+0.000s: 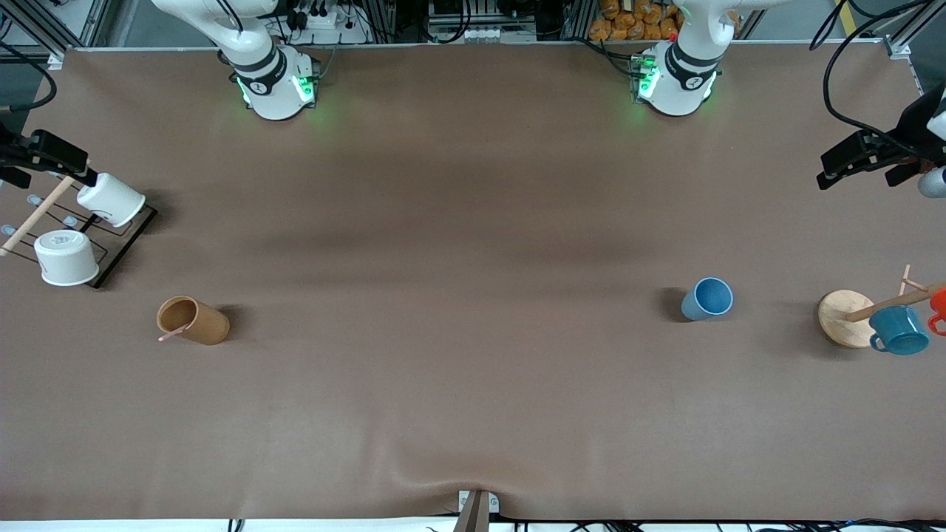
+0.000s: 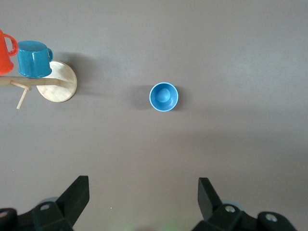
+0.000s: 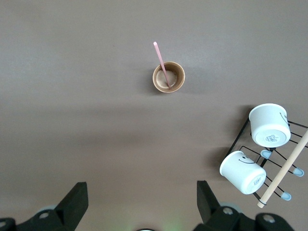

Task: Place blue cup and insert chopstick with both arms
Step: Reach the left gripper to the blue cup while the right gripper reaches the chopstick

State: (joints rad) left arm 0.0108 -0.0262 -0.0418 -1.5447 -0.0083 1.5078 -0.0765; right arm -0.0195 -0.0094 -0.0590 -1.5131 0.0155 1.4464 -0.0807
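Both sets of jaws are spread wide and hold nothing. My left gripper (image 2: 142,199) hovers high at the left arm's end of the bench (image 1: 473,222), and the blue cup (image 2: 163,96) stands upright, mouth up, well ahead of the jaw gap and roughly centred on it. My right gripper (image 3: 139,202) hangs high at the right arm's end, over the rack with white cups (image 3: 262,149). The chopstick (image 3: 161,62) leans in the brown cup (image 3: 169,77), well ahead of these jaws and close to the gap's centre line.

I judge nothing is started yet: first step is to grasp the blue cup. To do it well I'd keep the jaws wide, descend so the fingers straddle the cup wall below the rim, and close gently since it's a light tumbler that could tip. Steer clear of the wooden mug tree (image 2: 57,82) with the teal mug (image 2: 34,58) and orange mug (image 2: 6,52), off to one side. For the chopstick, pinch the exposed upper end and lift along its lean so the brown cup doesn't topple.
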